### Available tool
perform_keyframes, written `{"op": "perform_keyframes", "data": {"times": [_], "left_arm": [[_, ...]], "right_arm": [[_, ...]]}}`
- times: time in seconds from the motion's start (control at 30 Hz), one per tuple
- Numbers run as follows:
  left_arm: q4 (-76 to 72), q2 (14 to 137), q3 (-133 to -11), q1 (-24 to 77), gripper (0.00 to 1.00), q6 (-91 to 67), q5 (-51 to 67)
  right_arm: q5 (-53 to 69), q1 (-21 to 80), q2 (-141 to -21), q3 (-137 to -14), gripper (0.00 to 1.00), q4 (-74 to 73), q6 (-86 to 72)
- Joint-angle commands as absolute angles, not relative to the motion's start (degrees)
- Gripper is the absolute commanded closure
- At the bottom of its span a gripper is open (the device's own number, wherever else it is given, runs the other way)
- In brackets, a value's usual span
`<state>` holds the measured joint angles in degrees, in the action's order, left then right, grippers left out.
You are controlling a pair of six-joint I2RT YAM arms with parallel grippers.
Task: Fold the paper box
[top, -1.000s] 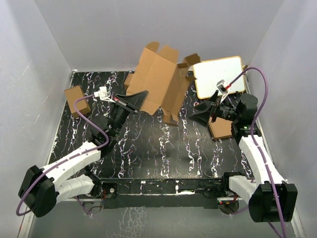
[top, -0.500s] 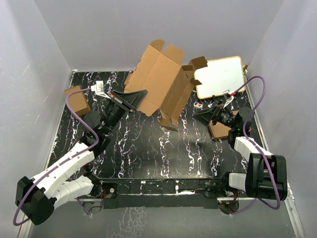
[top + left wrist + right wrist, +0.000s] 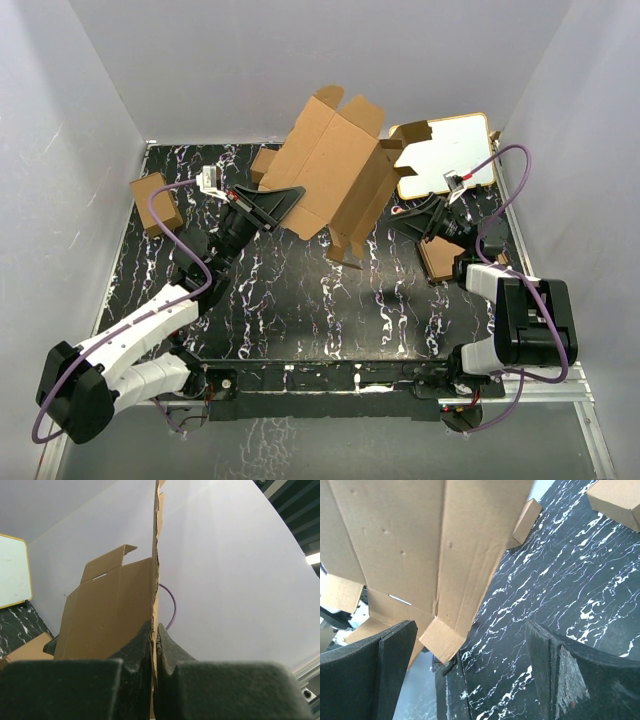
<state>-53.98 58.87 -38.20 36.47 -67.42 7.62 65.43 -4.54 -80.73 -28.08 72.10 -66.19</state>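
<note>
Left wrist shows the left gripper (image 3: pixel 154 631) clamped on the paper box (image 3: pixel 107 615) edge, while the right gripper (image 3: pixel 471 630) gapes nearby.

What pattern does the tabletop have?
The table is black with white veining; clearest in right wrist view.

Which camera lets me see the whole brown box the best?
The top view. It shows the whole box, flaps and all, held up by the left hand. The left wrist view shows its thin edge pinched between the fingers and a panel behind it. The right wrist view shows a close, cut-off piece of it.
</note>
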Motion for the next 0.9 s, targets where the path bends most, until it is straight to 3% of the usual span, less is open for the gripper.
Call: {"op": "perform_keyframes", "data": {"times": [0.0,0.2,0.3,0.47,0.87], "left_arm": [[-60.04,58.81,-38.98,36.13,1.0,-69.62,9.59],[-60.63,59.18,-38.9,36.12,1.0,-70.48,10.45],[-57.86,57.21,-38.7,36.12,1.0,-68.52,10.25],[-56.85,55.46,-37.39,35.97,1.0,-67.6,10.21],[-56.5,54.51,-35.6,35.53,1.0,-68.47,15.47]], "right_arm": [[63.34,-4.08,-81.73,-31.06,0.01,83.0,-69.83],[71.49,-6.01,-81.5,-35.61,0.02,86.69,-65.26],[75.46,-12.38,-74.52,-38.04,0.01,66.94,-48.04],[77.16,-15.42,-64.83,-46.75,0.01,19.03,-4.58],[73.46,-15.46,-70.82,-68.74,0.01,-0.38,8.35]]}}
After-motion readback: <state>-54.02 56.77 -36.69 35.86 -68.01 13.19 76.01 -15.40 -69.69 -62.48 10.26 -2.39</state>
